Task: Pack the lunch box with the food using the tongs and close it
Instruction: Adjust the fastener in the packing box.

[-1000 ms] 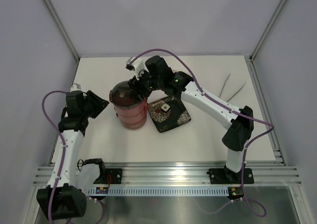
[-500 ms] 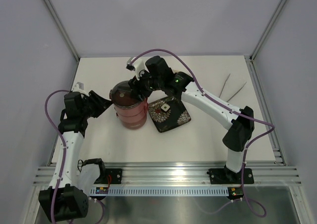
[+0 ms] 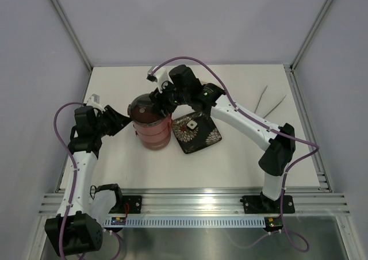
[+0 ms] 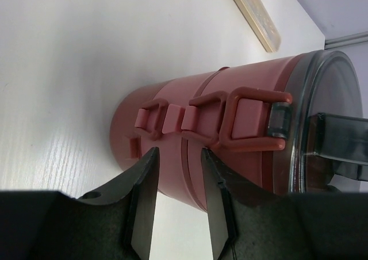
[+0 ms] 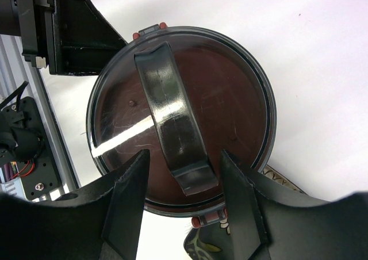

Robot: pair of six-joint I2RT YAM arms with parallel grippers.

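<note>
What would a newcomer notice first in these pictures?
The stacked red lunch box stands mid-table, lid on, with both arms at it: the right jaws straddle its dark handle from above, open, and the left jaws sit open beside its side clasps. Next come the patterned black plate just right of it and the tongs lying alone at the far right.

Lunch box (image 3: 150,127) stacked, lidded; tongs (image 3: 261,100) apart.
</note>
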